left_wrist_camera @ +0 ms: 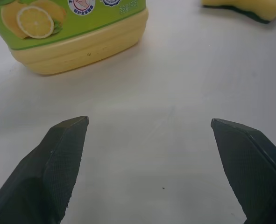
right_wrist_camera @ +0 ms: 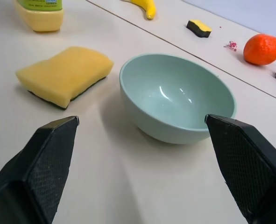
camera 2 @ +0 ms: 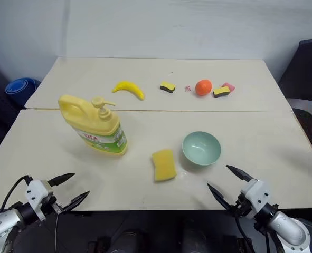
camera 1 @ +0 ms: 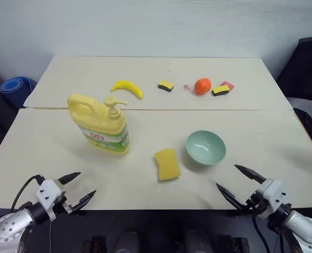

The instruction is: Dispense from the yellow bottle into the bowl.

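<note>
Nearest, the left gripper [camera 1: 75,187] at 7 o'clock and the right gripper [camera 1: 239,181] at 5 o'clock hang over the worktop [camera 1: 34,158] edge, fingers apart, empty. Beyond lie a sponge [camera 1: 167,164] and, just beside it at 3 o'clock, the bowl [camera 1: 205,148]. The bottle [camera 1: 101,125] stands upright at 10 o'clock.

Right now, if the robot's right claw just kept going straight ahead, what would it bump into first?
Most likely the bowl: it sits squarely ahead between the open right gripper's fingers, nothing before it.
</note>
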Controlling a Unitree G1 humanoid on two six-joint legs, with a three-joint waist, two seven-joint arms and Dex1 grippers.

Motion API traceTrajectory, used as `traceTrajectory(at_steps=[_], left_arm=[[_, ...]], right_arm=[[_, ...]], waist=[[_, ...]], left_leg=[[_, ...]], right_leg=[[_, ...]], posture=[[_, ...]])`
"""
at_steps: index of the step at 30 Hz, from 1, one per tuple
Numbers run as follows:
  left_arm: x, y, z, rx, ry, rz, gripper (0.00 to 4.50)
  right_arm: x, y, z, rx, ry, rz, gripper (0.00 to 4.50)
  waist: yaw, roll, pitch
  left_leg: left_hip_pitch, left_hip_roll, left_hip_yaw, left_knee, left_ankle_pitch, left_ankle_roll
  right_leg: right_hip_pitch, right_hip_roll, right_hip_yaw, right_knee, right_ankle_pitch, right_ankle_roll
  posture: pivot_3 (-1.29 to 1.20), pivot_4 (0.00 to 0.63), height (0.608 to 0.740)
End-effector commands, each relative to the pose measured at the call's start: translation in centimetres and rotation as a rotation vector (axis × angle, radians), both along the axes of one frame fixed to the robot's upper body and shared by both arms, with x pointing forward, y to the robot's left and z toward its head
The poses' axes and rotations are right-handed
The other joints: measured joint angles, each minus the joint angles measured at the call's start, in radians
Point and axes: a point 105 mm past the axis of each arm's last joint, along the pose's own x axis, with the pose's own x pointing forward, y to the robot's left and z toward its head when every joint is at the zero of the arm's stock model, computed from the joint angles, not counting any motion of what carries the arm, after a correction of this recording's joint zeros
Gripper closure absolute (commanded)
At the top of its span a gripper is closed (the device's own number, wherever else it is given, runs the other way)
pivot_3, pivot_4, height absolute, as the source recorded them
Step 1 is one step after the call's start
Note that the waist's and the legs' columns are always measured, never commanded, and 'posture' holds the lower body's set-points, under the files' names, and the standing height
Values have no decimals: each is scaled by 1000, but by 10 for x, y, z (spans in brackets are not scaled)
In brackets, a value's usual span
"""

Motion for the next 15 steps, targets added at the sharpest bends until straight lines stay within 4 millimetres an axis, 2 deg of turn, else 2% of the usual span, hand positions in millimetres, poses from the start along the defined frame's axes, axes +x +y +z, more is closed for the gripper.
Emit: traceTrajectory(at_steps=[1, 4, 8, 11, 15], left_arm=[[-3, -1, 10, -3, -18, -22, 26], [-2, -12, 18, -98, 4, -62, 26], [-10, -28, 30, -127, 36, -232, 26], [-10, -41, 49, -171, 27, -341, 26], [-13, -48, 50, -145, 66, -423, 26]], right_arm=[[-5, -10, 8, -23, -24, -11, 0], [-4, -7, 12, -12, -24, 9, 0], [-1, 18, 28, 36, -2, 124, 0], [7, 60, 39, 2, 104, 290, 0], [29, 100, 43, -84, 194, 363, 0]], waist=[[0, 0, 0], [0, -1, 0], [-1, 0, 0], [-7, 0, 0], [-7, 0, 0]], left_leg=[[0, 0, 0, 0, 0, 0], [0, 0, 0, 0, 0, 0], [0, 0, 0, 0, 0, 0], [0, 0, 0, 0, 0, 0], [1, 1, -1, 1, 1, -2]], right_leg=[[0, 0, 0, 0, 0, 0], [0, 0, 0, 0, 0, 0], [0, 0, 1, 1, 0, 0], [0, 0, 1, 2, -1, -2], [-1, 0, 0, 4, -2, -3]], posture=[[0, 150, 740], [0, 150, 740], [0, 150, 740], [0, 150, 740], [0, 150, 740]])
